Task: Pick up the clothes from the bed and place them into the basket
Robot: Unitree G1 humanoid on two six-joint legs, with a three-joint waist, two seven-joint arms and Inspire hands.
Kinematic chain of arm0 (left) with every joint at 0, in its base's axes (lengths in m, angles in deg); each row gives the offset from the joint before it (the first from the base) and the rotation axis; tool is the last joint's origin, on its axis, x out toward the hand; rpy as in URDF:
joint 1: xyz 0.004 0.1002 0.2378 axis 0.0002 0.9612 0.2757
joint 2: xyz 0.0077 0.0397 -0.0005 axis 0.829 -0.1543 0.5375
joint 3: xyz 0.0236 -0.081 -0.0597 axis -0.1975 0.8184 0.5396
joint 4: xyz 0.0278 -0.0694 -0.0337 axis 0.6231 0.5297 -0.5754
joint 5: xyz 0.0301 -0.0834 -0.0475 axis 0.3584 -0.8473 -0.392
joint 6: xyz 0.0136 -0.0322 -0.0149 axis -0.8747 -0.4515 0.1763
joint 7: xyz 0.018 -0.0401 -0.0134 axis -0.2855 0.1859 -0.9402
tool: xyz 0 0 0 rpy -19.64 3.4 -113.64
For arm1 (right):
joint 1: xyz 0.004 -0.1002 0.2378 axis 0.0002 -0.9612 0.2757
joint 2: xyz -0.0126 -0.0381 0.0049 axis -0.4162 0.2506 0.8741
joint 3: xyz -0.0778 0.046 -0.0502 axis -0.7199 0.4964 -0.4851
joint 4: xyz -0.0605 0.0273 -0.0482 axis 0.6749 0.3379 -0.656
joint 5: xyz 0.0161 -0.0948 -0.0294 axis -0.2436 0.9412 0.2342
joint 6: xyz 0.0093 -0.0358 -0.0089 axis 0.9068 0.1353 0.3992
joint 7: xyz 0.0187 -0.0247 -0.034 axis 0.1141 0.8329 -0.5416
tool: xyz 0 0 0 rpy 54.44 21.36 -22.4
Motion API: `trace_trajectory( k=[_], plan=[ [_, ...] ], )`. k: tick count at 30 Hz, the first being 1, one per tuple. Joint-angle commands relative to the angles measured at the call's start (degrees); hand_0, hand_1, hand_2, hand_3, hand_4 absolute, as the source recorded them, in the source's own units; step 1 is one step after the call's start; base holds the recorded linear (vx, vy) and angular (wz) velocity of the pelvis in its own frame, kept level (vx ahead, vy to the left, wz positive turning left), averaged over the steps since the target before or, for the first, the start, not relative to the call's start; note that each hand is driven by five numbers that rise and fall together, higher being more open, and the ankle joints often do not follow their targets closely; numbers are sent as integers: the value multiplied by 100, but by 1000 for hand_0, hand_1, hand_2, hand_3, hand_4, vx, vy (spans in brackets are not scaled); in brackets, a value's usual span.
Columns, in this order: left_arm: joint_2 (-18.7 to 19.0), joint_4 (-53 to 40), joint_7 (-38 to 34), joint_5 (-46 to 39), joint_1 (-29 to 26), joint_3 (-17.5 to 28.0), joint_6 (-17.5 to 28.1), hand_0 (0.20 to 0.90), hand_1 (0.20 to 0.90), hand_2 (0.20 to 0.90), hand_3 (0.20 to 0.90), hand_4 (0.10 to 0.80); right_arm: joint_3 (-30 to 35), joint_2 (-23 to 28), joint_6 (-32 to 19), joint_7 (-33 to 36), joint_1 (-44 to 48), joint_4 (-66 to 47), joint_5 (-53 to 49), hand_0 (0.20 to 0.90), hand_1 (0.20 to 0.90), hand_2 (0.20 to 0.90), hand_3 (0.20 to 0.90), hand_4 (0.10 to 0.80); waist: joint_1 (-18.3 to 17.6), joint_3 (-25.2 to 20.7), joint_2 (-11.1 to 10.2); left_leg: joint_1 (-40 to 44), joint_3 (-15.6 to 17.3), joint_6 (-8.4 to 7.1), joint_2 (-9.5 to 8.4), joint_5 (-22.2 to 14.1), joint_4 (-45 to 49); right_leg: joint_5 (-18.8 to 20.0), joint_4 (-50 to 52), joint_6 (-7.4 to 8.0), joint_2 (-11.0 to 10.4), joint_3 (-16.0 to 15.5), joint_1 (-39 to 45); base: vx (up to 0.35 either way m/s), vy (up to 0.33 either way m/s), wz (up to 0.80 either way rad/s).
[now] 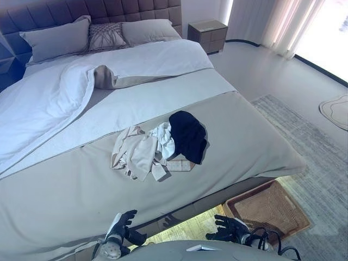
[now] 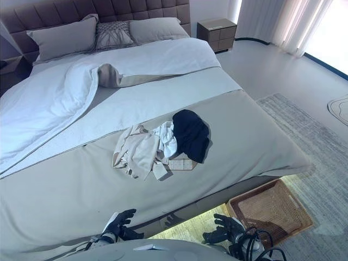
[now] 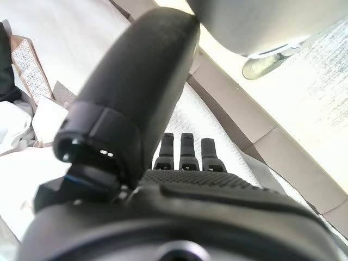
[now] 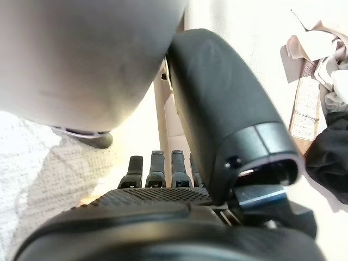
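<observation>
Well up the bed [image 1: 244, 136] from both hands, the clothes [image 1: 160, 144] lie in one loose heap on the grey-beige cover: a crumpled beige garment [image 1: 133, 155] on the robot's left, a white piece [image 1: 166, 138] in the middle, a black garment [image 1: 187, 133] on the right, and a small patterned cloth [image 1: 179, 165] poking out at the heap's near edge. Nothing of the heap touches either hand.

Low at the near edge of the head views, the left hand [image 1: 122, 225] hangs by the foot of the bed, its fingers [image 3: 187, 149] straight and relaxed, holding nothing. The right hand [image 1: 228, 228] hangs likewise over the floor, its fingers [image 4: 155, 163] loosely extended and empty. Both wrist views show the heap past the hand, well apart from the fingertips.

Just beyond the right hand, the wicker basket [image 1: 269, 209] stands on the floor beside the bed's near right corner, partly on the grey rug [image 1: 310, 141]. It holds no clothes.

At the head of the bed the white duvet [image 1: 49, 98] is folded back, with pillows [image 1: 60, 38] against the headboard and a nightstand [image 1: 207, 33] beyond.
</observation>
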Motion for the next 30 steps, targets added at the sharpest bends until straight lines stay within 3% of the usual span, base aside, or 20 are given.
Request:
trace_trajectory(
  k=[1,5,9,14,22,27,30],
  plan=[
    [87,-36,-199,-487,-358,253,177,900,900,900,900,800,-228,210,-825,742,586,-588,154,900,900,900,900,800,17,122,-131,-63,-277,149,-267,-344,38,34,246,274,-159,141,-114,0,-41,0],
    [253,-483,-322,-496,-262,429,224,900,900,900,900,800,-336,492,-707,1176,675,-1805,196,900,900,900,900,800,42,147,-153,-105,-283,150,-265,-332,54,50,237,253,-159,151,-148,0,0,0],
    [482,-1130,-384,-90,-157,520,349,900,900,900,900,800,-293,850,-652,2100,829,-2818,796,900,900,900,900,800,66,153,-127,-102,-285,139,-261,-337,29,63,181,245,-152,151,-147,37,8,1],
    [878,-2133,-491,292,-176,397,-92,900,900,900,900,800,-118,1557,-259,2280,1181,-3938,676,900,900,900,900,800,85,224,-51,-211,-265,140,-243,-355,175,-19,344,187,-165,167,-264,30,32,1],
    [1224,-2600,-845,529,-674,-1,-205,900,900,900,900,800,14,2271,268,2702,2637,-3889,668,900,900,900,900,800,187,616,123,-671,-456,100,-313,-407,699,-154,830,46,-260,59,-635,-7,62,7],
    [1647,-3223,-1224,600,-1084,-172,-173,900,900,900,900,800,-97,3009,967,2849,3937,-4013,786,900,900,900,900,800,250,1295,256,-1644,-481,80,-391,-420,1455,-444,1832,-79,-392,-57,-1671,-210,58,11],
    [1745,-3411,-1500,725,-1098,-207,-253,900,900,900,900,800,-222,3166,1131,2969,4181,-3973,936,900,900,900,900,800,266,1479,293,-1992,-466,105,-441,-533,1922,-538,2213,-147,-427,-54,-1982,-93,28,4]
  ],
)
